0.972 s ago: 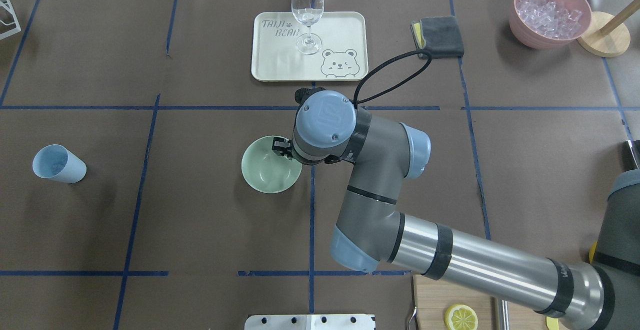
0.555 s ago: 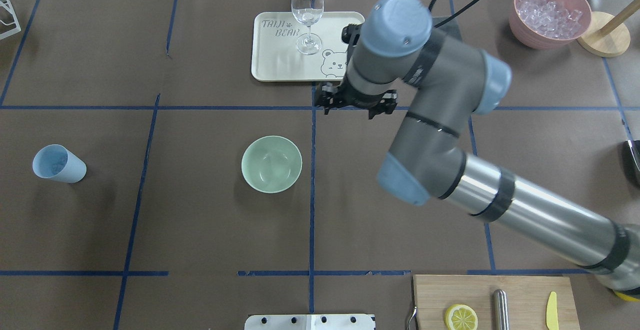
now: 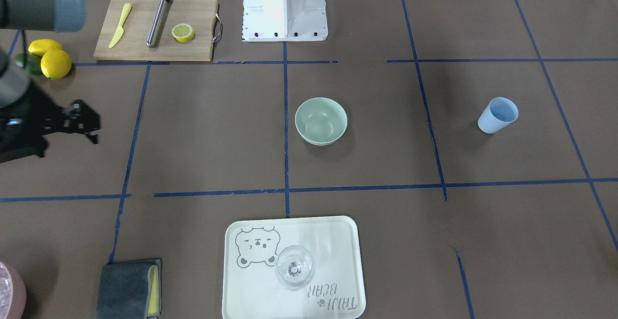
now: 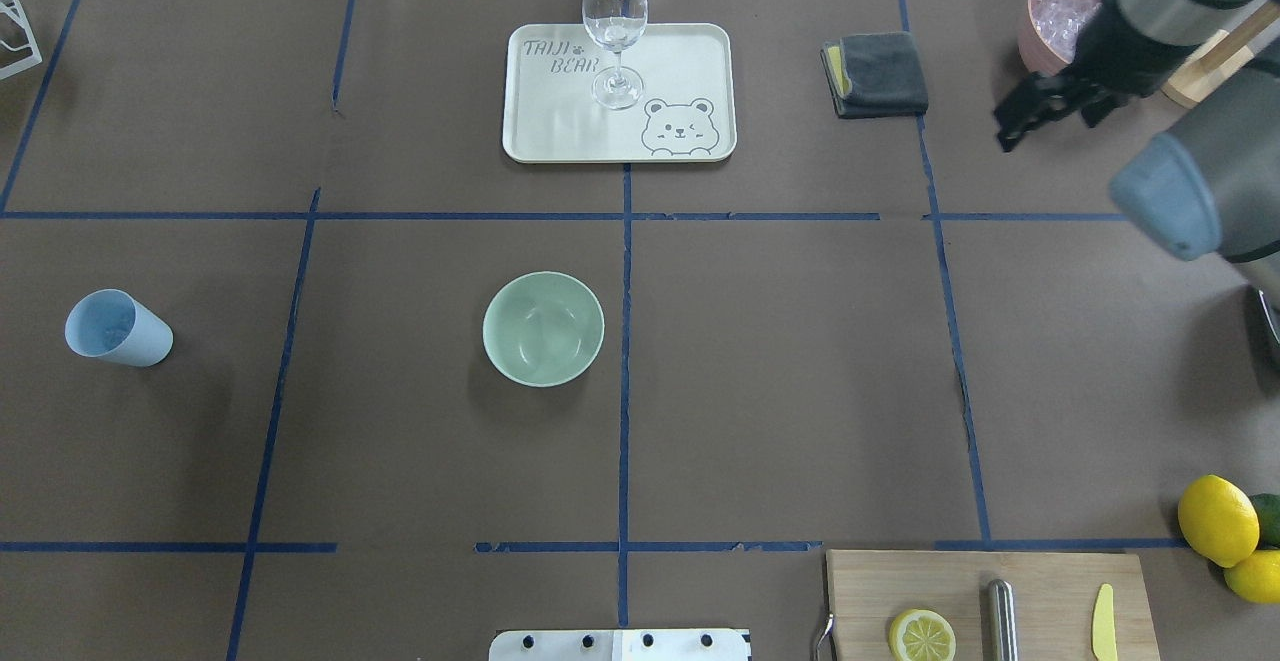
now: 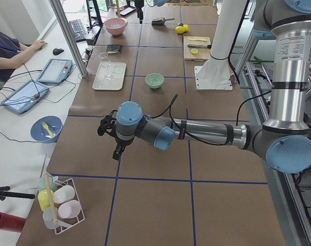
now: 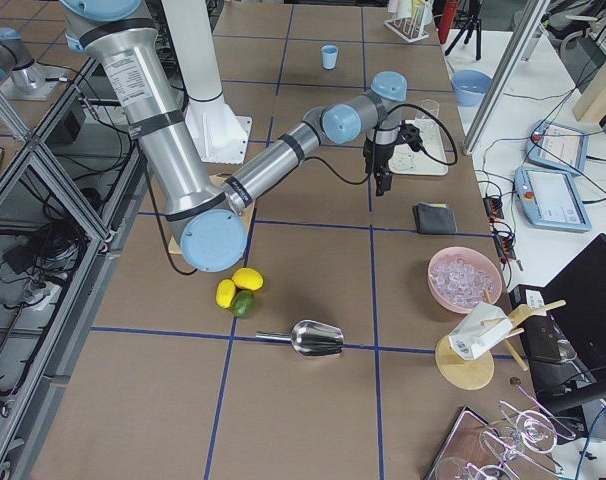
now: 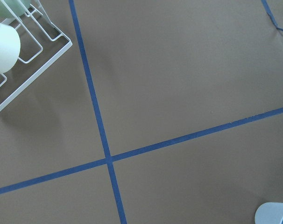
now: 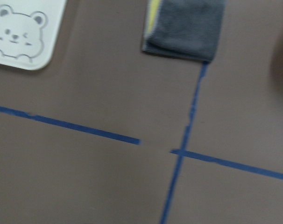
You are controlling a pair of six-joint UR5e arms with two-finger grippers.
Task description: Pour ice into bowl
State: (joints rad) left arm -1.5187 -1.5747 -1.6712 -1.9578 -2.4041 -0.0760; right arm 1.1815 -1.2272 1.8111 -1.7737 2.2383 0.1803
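Two arms, one pour to set up.

Front-facing: the bowl (image 3: 321, 121) stands upright at the middle of the table (image 3: 203, 131). The right gripper (image 3: 84, 121) hangs at the table's end on the robot's right, well apart from the bowl. Its jaws look apart, with nothing between them. The blue cup (image 3: 498, 115) stands past the bowl on the robot's left.

Overhead: the right gripper is just beside the pink container (image 4: 1035, 46), and the wrist partly hides the ice (image 4: 1060, 6) in it. The bowl lies just off the middle toward the robot's left. Faint glints show inside the bowl and the cup; ice or glare, cannot tell.

Left-end view: the left gripper (image 5: 116, 148) hovers over the table, the bowl beyond it. Its jaws are parted.

Right-end view: the pink container is heaped with clear cubes, and a metal scoop (image 6: 318, 338) lies near.

Left wrist: the cup's rim shows at one corner, no fingers in shot. Judgement: the left arm is nearer the cup, the right nearer the ice.

Right wrist: grey cloth (image 8: 186, 25) and blue tape (image 8: 62, 123), blurred.
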